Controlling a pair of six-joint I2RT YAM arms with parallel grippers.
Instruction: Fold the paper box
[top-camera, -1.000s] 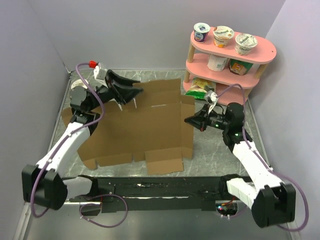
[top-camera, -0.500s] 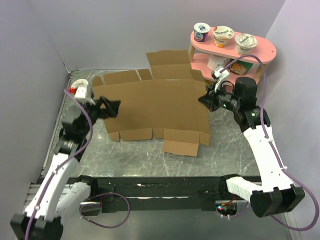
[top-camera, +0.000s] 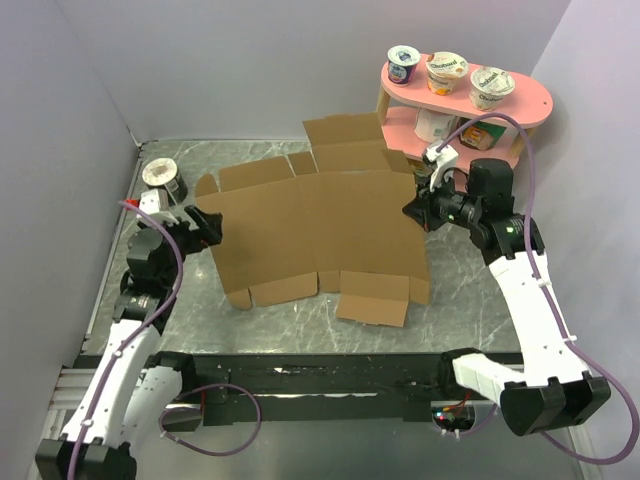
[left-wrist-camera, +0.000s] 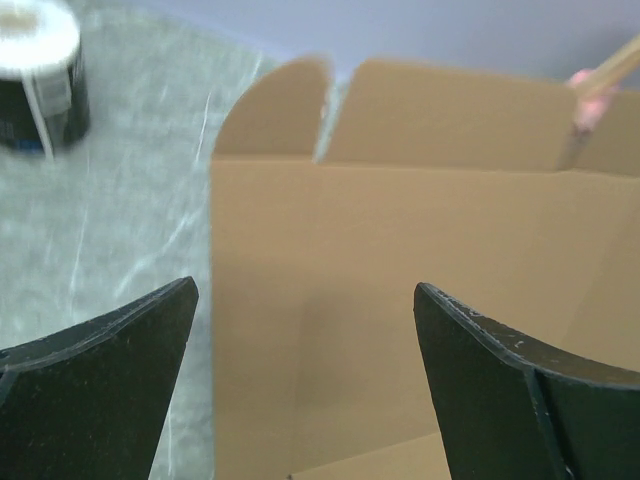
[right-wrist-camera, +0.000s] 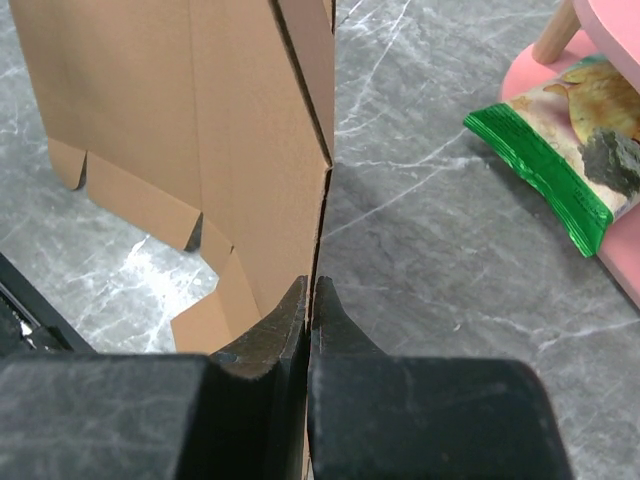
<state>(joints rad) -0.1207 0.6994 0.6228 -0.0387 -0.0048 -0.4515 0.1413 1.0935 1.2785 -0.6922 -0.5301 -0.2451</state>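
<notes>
Raised since a sec ago, paper box (top-camera: 320, 235) hangs from R gripper (top-camera: 412, 212), jaws clenched on its edge; L gripper (top-camera: 207, 228) released, wide. One-edge pinch: it may slip or swing.

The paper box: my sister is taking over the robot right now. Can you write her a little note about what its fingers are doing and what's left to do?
Left gripper: open, fingers spread wide, pointed at the left edge of the paper box, holding nothing.
Right gripper: shut on the box's right edge, holding it up.
Box: one wide flat sheet, tipped up off the table on its right side, all flaps unfolded.
Done: no folds show yet.
Left: fold up the walls and flaps and tuck in the tabs. The left gripper probably needs to grab its edge first.
</notes>
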